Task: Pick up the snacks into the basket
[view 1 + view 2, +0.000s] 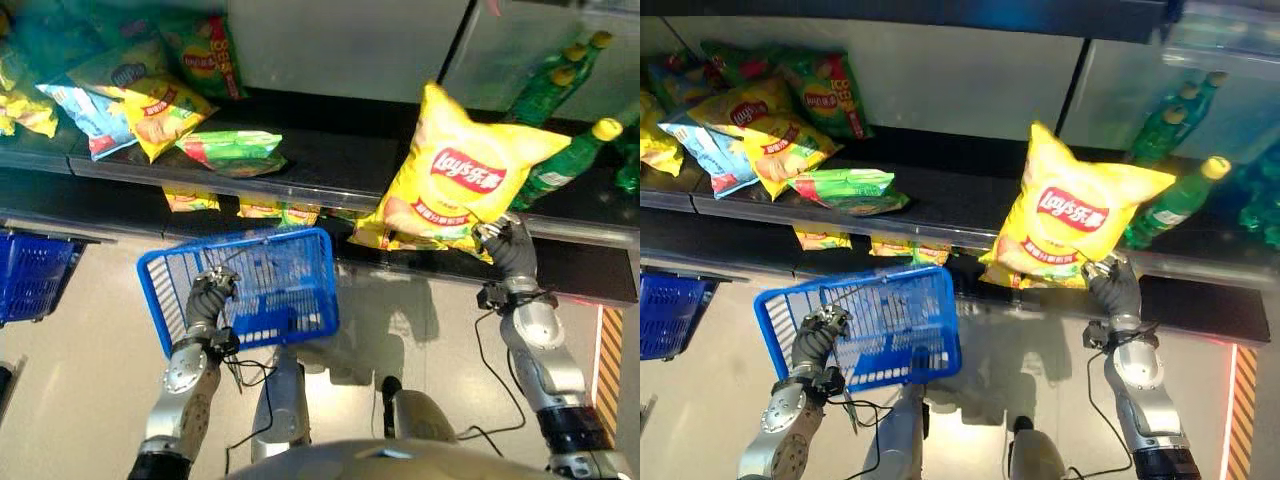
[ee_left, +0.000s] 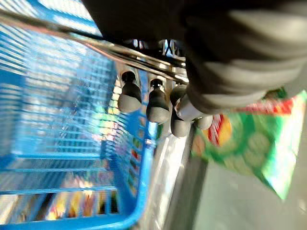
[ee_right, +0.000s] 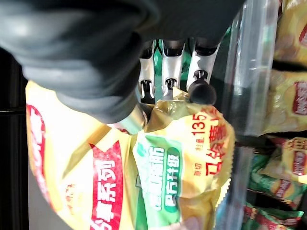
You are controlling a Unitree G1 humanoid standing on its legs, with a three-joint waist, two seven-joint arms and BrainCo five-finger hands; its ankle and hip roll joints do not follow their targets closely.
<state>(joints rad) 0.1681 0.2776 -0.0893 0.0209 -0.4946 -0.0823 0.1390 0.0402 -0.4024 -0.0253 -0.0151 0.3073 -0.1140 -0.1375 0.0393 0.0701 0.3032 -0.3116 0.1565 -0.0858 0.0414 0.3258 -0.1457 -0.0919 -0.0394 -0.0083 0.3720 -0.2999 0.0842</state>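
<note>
My right hand [image 1: 503, 248] has its fingers pinched on the lower corner of the yellow chip bag [image 1: 455, 178], held off the shelf [image 1: 330, 160]; it looks light, puffy, slippery and crushable, while my left hand [image 1: 208, 295] grips the blue basket [image 1: 290, 300].

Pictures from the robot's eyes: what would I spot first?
The big yellow chip bag, pinched at its bottom corner by the right hand in front of the shelf. Next, the blue basket, hanging from the left hand lower down.
</note>
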